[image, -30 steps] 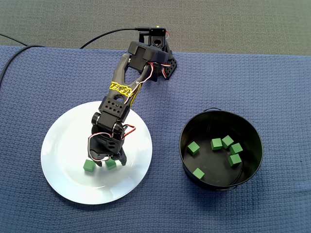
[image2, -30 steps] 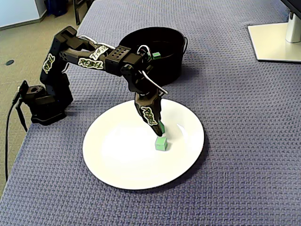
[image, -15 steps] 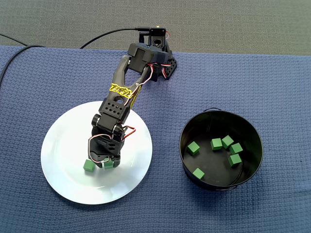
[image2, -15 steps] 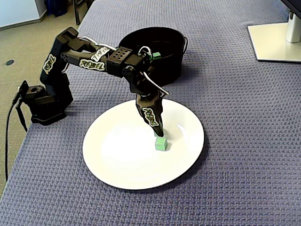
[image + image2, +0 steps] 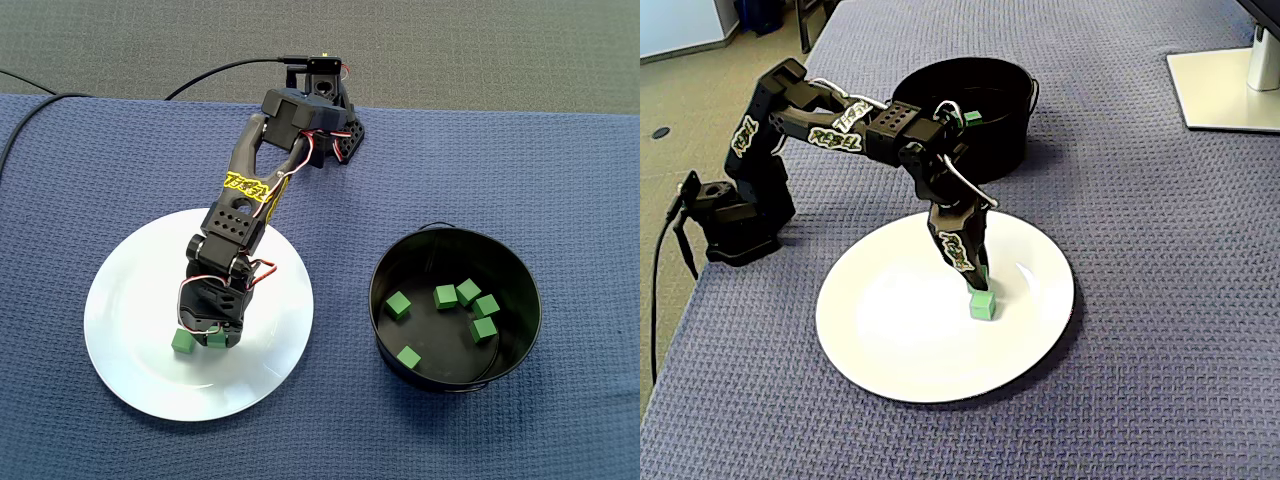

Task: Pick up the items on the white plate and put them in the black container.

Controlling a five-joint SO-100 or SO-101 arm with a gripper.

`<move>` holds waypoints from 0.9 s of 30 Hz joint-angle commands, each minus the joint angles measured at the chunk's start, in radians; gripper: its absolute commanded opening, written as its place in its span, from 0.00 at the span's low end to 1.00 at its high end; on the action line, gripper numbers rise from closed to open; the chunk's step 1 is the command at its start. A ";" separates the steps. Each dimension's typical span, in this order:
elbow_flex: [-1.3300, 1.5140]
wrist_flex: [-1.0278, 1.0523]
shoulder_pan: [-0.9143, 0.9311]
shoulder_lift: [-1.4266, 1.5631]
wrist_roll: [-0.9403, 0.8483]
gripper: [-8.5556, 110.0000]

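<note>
A white plate (image 5: 130, 300) (image 5: 900, 330) lies on the blue cloth. Two small green cubes sit on it. One cube (image 5: 216, 340) (image 5: 977, 289) is between the fingers of my gripper (image 5: 214, 336) (image 5: 976, 283), which points down and is shut on it, low over the plate. The other cube (image 5: 182, 342) (image 5: 983, 304) lies free, close beside the held one. In the view from above, the black container (image 5: 455, 250) (image 5: 990, 150) stands to the right of the plate and holds several green cubes (image 5: 398, 305).
The arm's base (image 5: 325, 110) (image 5: 730, 215) sits at the cloth's edge, and a black cable (image 5: 220, 70) runs off from it. A white stand base (image 5: 1225, 85) occupies the far right corner of the side view.
The jaws have closed on the green cube that sat between them. The cube has shifted slightly toward the free cube.
</note>
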 commanded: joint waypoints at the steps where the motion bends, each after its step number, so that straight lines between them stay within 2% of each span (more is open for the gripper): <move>1: -0.048 -0.043 0.009 0.123 0.110 0.07; 11: -0.186 -0.092 -0.032 0.500 0.592 0.07; 17: -0.189 -0.175 -0.133 0.747 0.873 0.07; 20: -0.123 -0.207 -0.222 0.894 0.917 0.07; 27: 0.179 -0.241 -0.575 1.175 0.785 0.07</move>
